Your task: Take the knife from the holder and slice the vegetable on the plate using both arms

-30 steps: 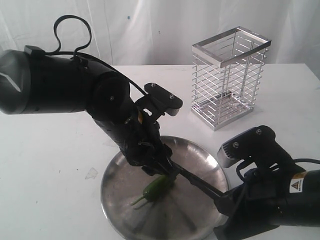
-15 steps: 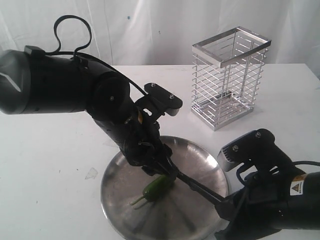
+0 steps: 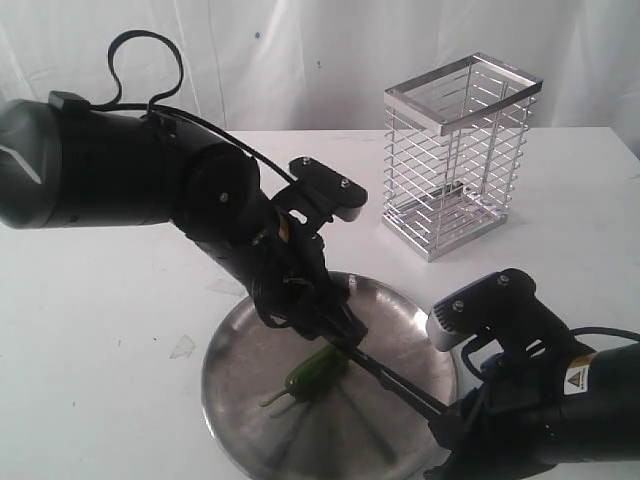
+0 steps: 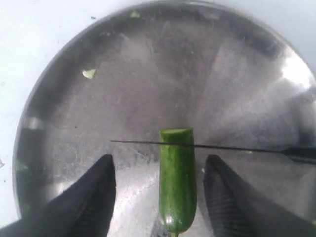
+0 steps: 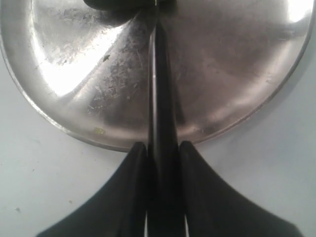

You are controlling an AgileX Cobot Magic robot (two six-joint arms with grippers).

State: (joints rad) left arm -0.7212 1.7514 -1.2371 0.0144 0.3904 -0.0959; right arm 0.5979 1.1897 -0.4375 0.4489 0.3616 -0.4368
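The green chilli pepper (image 4: 177, 187) lies on the round silver plate (image 4: 59, 113), its cut end pale green. My left gripper (image 4: 159, 165) is open, one finger (image 4: 94, 197) on each side of the pepper with a gap at both sides. The knife (image 4: 232, 147) crosses the pepper just behind the cut end, seen edge-on as a thin dark line. My right gripper (image 5: 164, 148) is shut on the knife's black handle at the plate's edge, with the blade (image 5: 157, 74) reaching in over the plate (image 5: 74, 74). In the exterior view the pepper (image 3: 310, 372) sits under the left gripper (image 3: 338, 332), and the wire holder (image 3: 455, 155) stands behind.
Small pale green scraps (image 4: 89, 73) lie on the plate. The bulky left arm (image 3: 150, 180) hangs over the plate's left half (image 3: 215, 370), and the right arm (image 3: 540, 400) fills the near right corner. A white table (image 3: 100, 330) lies all round, with a white curtain behind.
The left arm has shifted slightly over the pepper. The right arm has sunk a little with the knife. The pepper lies almost where it was.
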